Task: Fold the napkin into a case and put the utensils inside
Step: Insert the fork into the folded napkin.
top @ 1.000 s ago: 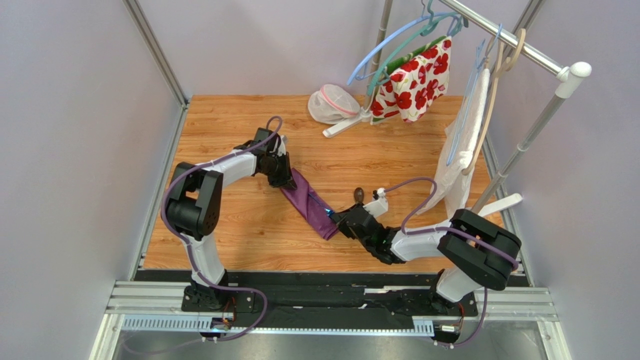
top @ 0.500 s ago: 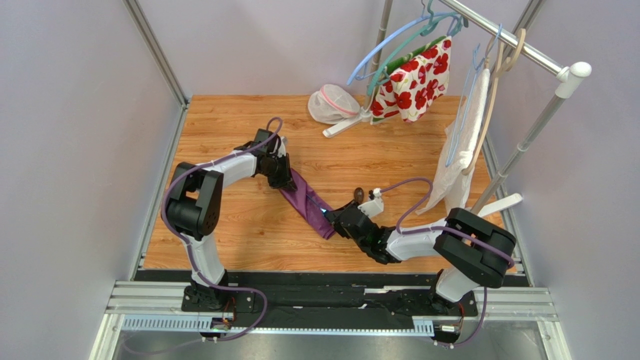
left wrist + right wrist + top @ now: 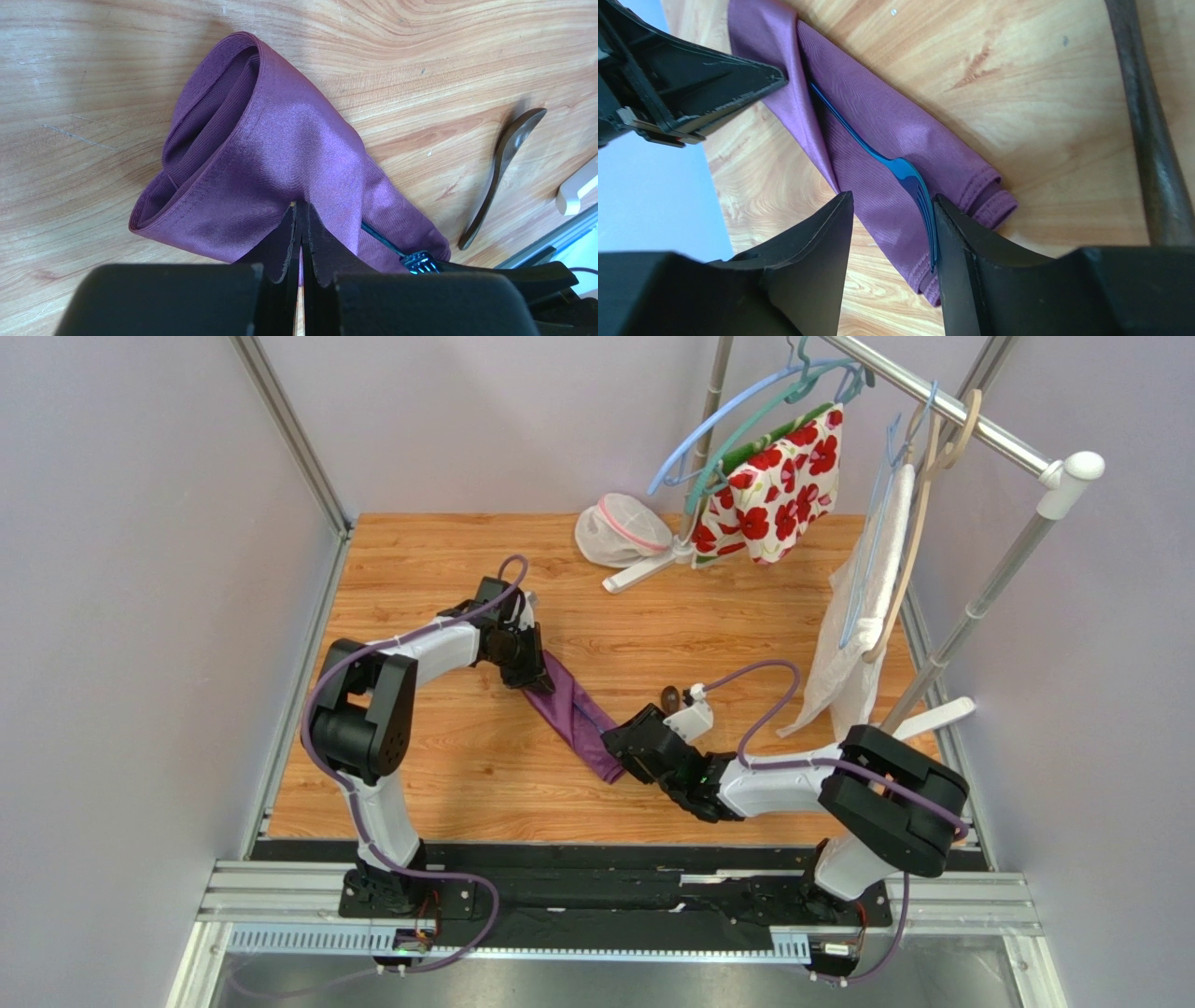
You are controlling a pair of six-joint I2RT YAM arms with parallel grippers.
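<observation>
Over the last second our right fingers (image 3: 833, 224) have spread from clenched to released and crept a little toward the napkin (image 3: 281, 140), while the left arm has not shifted. Between those parted tips lies the fork (image 3: 899, 168), let go, with its tines just beside one finger and its handle running up into the crease of the purple cloth. How deep the handle sits we cannot tell. Our left fingers (image 3: 291, 231) are clenched on the upper layer of the napkin, which lies as a narrow folded strip slanting across the middle of the counter (image 3: 105, 84). The spoon (image 3: 502, 168) rests bare on the wood near the strip's lower end, not yet inside. We judge the main risk to be the retreat: the tines sit so close to one finger that pulling back at a slant could catch them and drag the fork out again. The cloth looks slick, so if the left pinch slips or lifts too far, the fold could spring open and spill the fork. Feeding in the spoon could also bunch the loose end.
</observation>
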